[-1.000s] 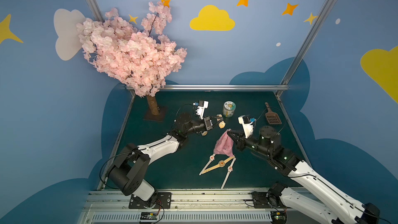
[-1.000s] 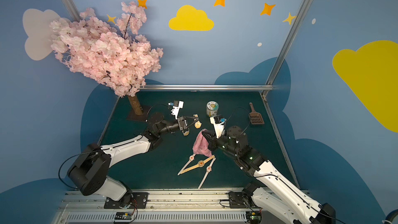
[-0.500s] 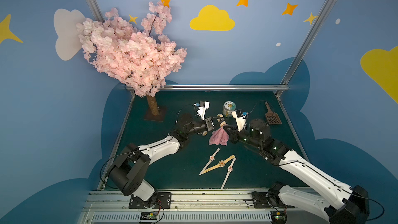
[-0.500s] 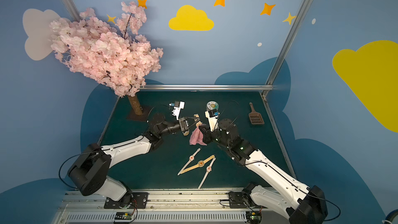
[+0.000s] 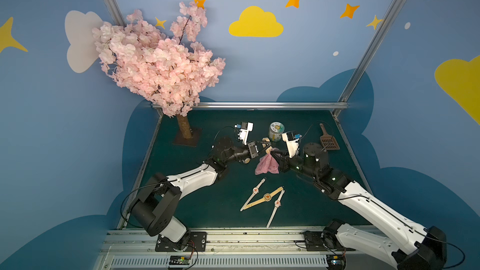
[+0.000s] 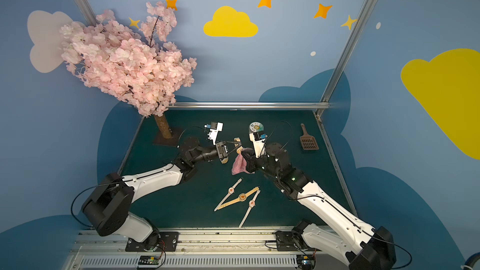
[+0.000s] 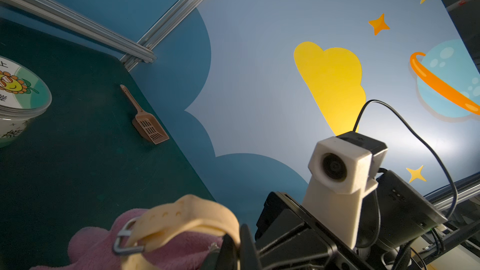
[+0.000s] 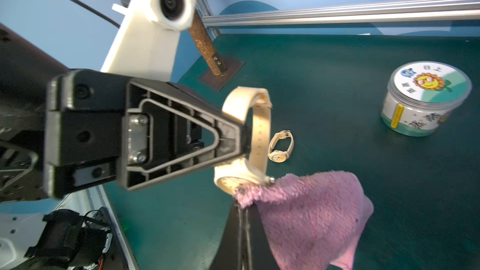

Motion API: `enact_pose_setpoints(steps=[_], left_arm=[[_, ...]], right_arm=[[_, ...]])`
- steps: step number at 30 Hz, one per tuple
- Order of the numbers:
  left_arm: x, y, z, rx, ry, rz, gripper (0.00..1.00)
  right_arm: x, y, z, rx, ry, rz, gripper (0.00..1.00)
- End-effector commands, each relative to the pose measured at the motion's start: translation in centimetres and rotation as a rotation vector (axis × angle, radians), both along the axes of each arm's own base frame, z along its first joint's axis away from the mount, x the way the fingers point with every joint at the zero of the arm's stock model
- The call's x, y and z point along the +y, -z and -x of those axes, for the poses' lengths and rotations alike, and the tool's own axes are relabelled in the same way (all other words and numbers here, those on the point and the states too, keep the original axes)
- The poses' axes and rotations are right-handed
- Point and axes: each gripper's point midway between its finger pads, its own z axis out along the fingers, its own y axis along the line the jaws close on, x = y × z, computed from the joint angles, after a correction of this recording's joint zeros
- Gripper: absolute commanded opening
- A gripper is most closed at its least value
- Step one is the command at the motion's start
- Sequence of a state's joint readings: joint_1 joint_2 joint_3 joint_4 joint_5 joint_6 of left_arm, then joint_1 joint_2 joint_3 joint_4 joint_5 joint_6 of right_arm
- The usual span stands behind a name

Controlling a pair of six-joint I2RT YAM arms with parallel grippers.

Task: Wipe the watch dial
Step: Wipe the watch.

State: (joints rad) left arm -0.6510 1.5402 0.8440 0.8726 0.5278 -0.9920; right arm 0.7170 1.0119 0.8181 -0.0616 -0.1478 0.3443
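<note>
Since a second ago the right gripper (image 5: 272, 155) had carried the pink cloth (image 5: 267, 165) away from above the three flat watches (image 5: 267, 196) to the left gripper (image 5: 260, 148), over the far middle of the desk (image 5: 207, 211). The left gripper itself had hardly shifted.

Grip states: the left gripper's jaws were pressed together on the cream strap of the watch (image 8: 255, 136), held clear of the desk. The right gripper's jaws were closed on a fold of the cloth, the rest of it hanging down.

Both top views gave only a small cream loop meeting the cloth. The right wrist view showed the contact: the dial (image 8: 228, 181) faced that camera and the cloth's fuzzy edge (image 8: 249, 196) lay against its rim, covering part of the face. That view also showed a second cream watch (image 8: 280, 149) lying on the desk beyond the held one; in a top view we saw it only as a pale scrap (image 5: 245, 161) beneath the left gripper. The left wrist view showed the strap's metal buckle (image 7: 124, 240) over the cloth, but we could not see the dial there.

Writing: the lid of the jar (image 8: 426, 100) at the far middle bore a sunflower in sunglasses and the characters 日上; the other characters on the lid and wall were too small for us to read. We could not make out any dial lettering.

Also noted: a brown slotted scoop (image 5: 328, 141) near the far right corner and a blossom tree (image 5: 158, 66) at the far left corner.
</note>
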Motion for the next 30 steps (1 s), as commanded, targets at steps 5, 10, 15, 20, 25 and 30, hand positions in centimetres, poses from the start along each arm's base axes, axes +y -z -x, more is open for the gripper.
enact_pose_setpoints(steps=[5,10,15,20,25,30], left_arm=[[-0.5,0.0,1.3,-0.015,0.057,0.008,0.03],[-0.4,-0.1,1.4,-0.017,0.057,0.008,0.03],[-0.5,0.2,1.3,-0.011,0.055,0.005,0.03],[-0.5,0.1,1.2,-0.008,0.055,0.015,0.03],[-0.5,0.2,1.3,-0.005,0.057,0.016,0.03],[-0.4,0.2,1.3,0.003,0.053,0.019,0.03]], right_arm=[[-0.3,-1.9,-1.7,-0.040,0.078,0.011,0.00],[-2.8,-0.7,-3.0,-0.006,0.239,0.069,0.00],[-1.0,-1.7,-2.0,-0.049,0.124,-0.006,0.00],[2.3,-2.7,0.1,-0.075,-0.077,-0.067,0.00],[3.0,-2.4,0.4,-0.076,-0.103,-0.053,0.00],[0.2,-0.8,-1.5,-0.037,0.083,0.046,0.00]])
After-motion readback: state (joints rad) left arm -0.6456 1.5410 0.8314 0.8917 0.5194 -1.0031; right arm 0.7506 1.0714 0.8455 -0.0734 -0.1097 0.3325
